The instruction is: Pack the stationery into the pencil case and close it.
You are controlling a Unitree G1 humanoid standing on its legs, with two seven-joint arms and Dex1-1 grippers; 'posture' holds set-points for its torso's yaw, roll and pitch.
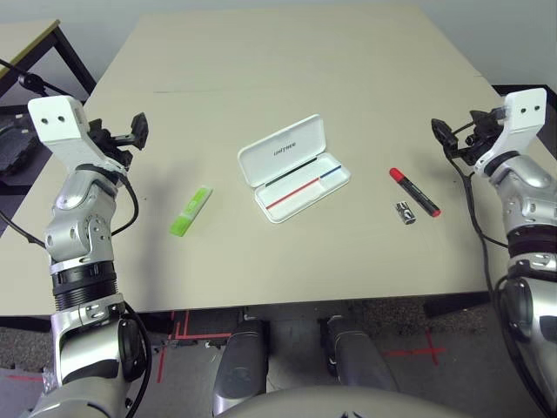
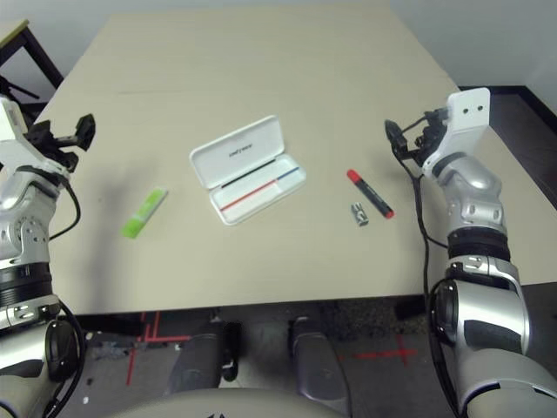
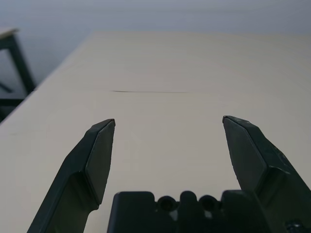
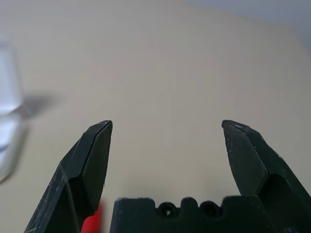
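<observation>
Lying open near the middle of the head view, the white pencil case (image 1: 294,170) has its lid (image 1: 283,150) folded back toward the top of the frame, dark lettering on the lid's inner face. Tray (image 1: 303,189) on the side nearer the robot; a red stripe and a short blue stripe run along its inside, with a dark strip near the hinge. Case rests on the pale table (image 1: 261,78).

Highlighter (image 1: 191,211), lime green with a paler section: flat on the table, left of centre in the frame, slanted, well apart from the case. Black marker (image 1: 415,192) with red cap: flat, right of centre, slanted, cap end toward the upper left. Small dark-and-silver piece (image 1: 405,212): just beside the marker, on its lower-left side in the frame.

Left gripper (image 3: 169,119): upper left of the head view; two black fingers spread wide, nothing between them. Right gripper (image 4: 167,121): upper right of the head view; fingers likewise wide apart, holding nothing. Both grippers well apart from the case.
</observation>
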